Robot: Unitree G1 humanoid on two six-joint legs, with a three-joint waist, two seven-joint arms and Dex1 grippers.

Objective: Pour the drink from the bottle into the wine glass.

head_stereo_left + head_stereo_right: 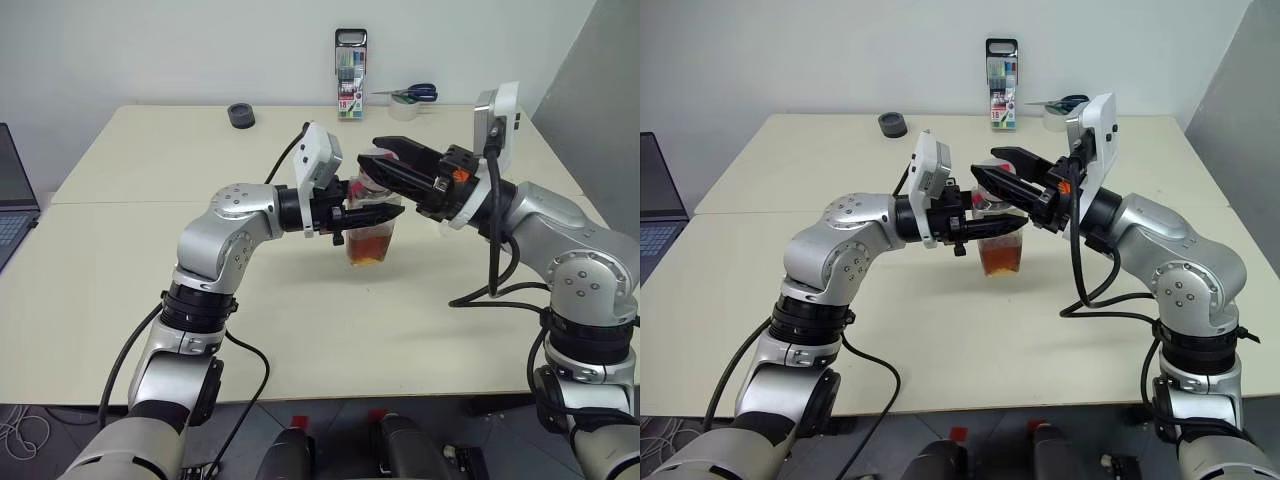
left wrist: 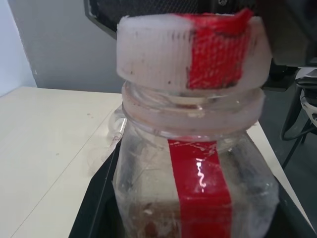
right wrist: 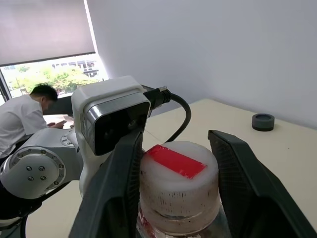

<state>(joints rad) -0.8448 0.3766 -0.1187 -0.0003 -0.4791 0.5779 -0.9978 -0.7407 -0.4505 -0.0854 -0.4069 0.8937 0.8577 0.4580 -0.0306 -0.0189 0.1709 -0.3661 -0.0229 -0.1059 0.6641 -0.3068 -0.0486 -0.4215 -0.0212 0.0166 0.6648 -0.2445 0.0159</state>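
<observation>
With the left claw point(image 1: 372, 213) clamped around the bottle point(image 1: 373, 228) held above the desk point(image 1: 140, 170), and the right claw point(image 3: 173, 183) straddling its cap point(image 3: 177, 184), one finger touching and the other just clear, the robot should probably pinch the cap squarely before twisting it off.

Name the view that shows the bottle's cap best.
The right wrist view: the cap sits close between the right gripper's fingers, its top and red strip in plain sight. The left wrist view shows its ribbed side above the bottle. In the eye views the grippers mostly hide it.
</observation>
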